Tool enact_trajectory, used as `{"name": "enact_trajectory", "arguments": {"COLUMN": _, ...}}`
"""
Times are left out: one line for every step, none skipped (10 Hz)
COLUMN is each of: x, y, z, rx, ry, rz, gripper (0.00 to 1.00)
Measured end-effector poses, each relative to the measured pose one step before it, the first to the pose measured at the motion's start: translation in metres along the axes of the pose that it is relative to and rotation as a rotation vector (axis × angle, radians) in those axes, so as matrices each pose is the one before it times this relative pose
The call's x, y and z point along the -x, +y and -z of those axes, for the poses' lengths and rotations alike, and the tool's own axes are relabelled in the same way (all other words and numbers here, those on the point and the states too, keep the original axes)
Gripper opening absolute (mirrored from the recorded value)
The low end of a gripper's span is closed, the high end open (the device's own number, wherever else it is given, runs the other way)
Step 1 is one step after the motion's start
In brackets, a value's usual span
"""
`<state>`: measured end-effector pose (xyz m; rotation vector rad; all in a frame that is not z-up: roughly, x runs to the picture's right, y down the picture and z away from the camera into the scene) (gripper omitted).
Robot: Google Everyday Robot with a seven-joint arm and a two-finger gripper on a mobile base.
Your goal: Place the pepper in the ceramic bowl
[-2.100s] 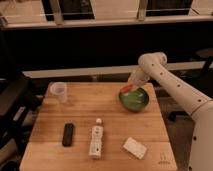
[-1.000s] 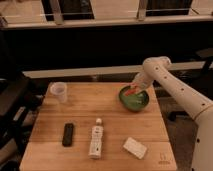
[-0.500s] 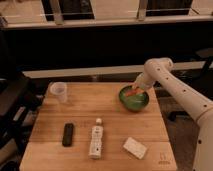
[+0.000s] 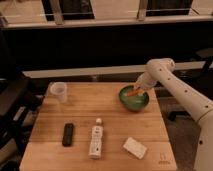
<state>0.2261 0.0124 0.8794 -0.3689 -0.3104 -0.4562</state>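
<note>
Gripper [image 4: 138, 88] over ceramic bowl [image 4: 134, 106], at pepper [image 4: 132, 92] (grip impossible to tell), plastic cup [image 4: 59, 91], black remote [image 4: 68, 134], bottle [image 4: 95, 140] well apart

The bench [image 4: 115, 117] is showing smooth, faintly sheened wooden planks. The ceramic bowl [image 4: 134, 106] is gleaming glossy green, with the gripper [image 4: 138, 89] hanging over its far rim beside the smooth-skinned pepper [image 4: 132, 93]. The arm [image 4: 176, 88] is looking like smooth white plastic, the cup [image 4: 59, 92] like clear plastic, and the remote [image 4: 68, 134] matt black.
</note>
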Motion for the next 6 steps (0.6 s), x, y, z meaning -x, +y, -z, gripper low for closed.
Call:
{"name": "enact_trajectory", "arguments": {"x": -0.00095, "y": -0.00109, "z": -0.00056, "rx": 0.00049, "ry": -0.00064, "rz": 0.00180, "gripper": 0.71}}
{"name": "enact_trajectory", "arguments": {"x": 0.00055, "y": -0.00056, "z": -0.00013, "rx": -0.00015, "ry": -0.00017, "rz": 0.00112, "gripper": 0.71}}
{"name": "enact_trajectory", "arguments": {"x": -0.00086, "y": 0.00281, "z": 0.00028, "rx": 0.00125, "ry": 0.00072, "rz": -0.00143, "gripper": 0.71}}
{"name": "enact_trajectory", "arguments": {"x": -0.00157, "y": 0.00129, "z": 0.00134, "rx": -0.00079, "ry": 0.00175, "rz": -0.00258, "gripper": 0.71}}
{"name": "enact_trajectory", "arguments": {"x": -0.00201, "y": 0.00236, "z": 0.00075, "rx": 0.00008, "ry": 0.00102, "rz": -0.00334, "gripper": 0.71}}
{"name": "enact_trajectory", "arguments": {"x": -0.00018, "y": -0.00018, "z": 0.00008, "rx": -0.00021, "ry": 0.00011, "rz": 0.00114, "gripper": 0.71}}
